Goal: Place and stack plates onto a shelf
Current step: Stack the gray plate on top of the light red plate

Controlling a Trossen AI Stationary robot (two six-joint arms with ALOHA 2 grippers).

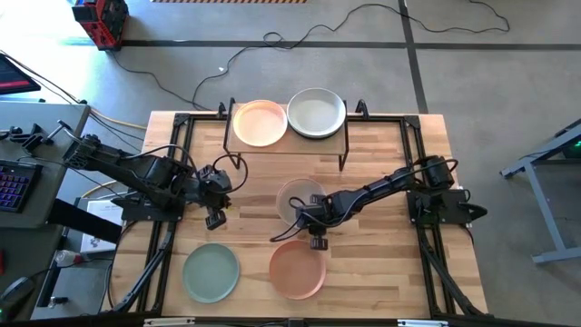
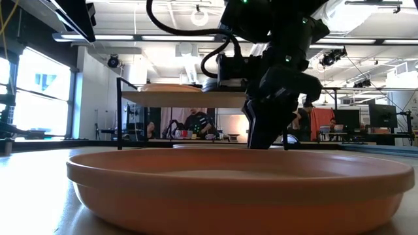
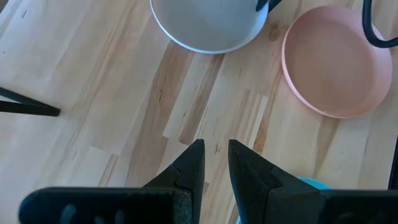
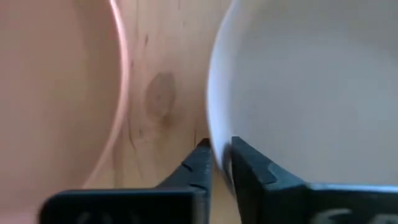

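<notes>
Right tool (image 1: 313, 229) sat mid-table (image 1: 381, 272), fingers (image 4: 202, 163) pinched on the rim of the whitish plate (image 1: 300, 198); right wrist view showed one finger outside the rim, one inside, so clamped on that plate. Whitish plate lay flat on the table just in front of the shelf (image 1: 287, 145). Terracotta plate (image 1: 297, 269) lay on the table right beside the right tool, toward the near edge; it filled the foreground of the low view (image 2: 228, 189). Pale green plate (image 1: 211, 272) lay on the table left of the terracotta one, well apart from it.

Shelf stood at the far side of the table with two plates on top, side by side: peach plate (image 1: 260, 122) on the left, a greyish-white plate (image 1: 316, 113) on the right.

Left tool (image 1: 215, 211) waited over bare table on the left, fingers (image 3: 193, 163) nearly together with a narrow gap, holding nothing.
</notes>
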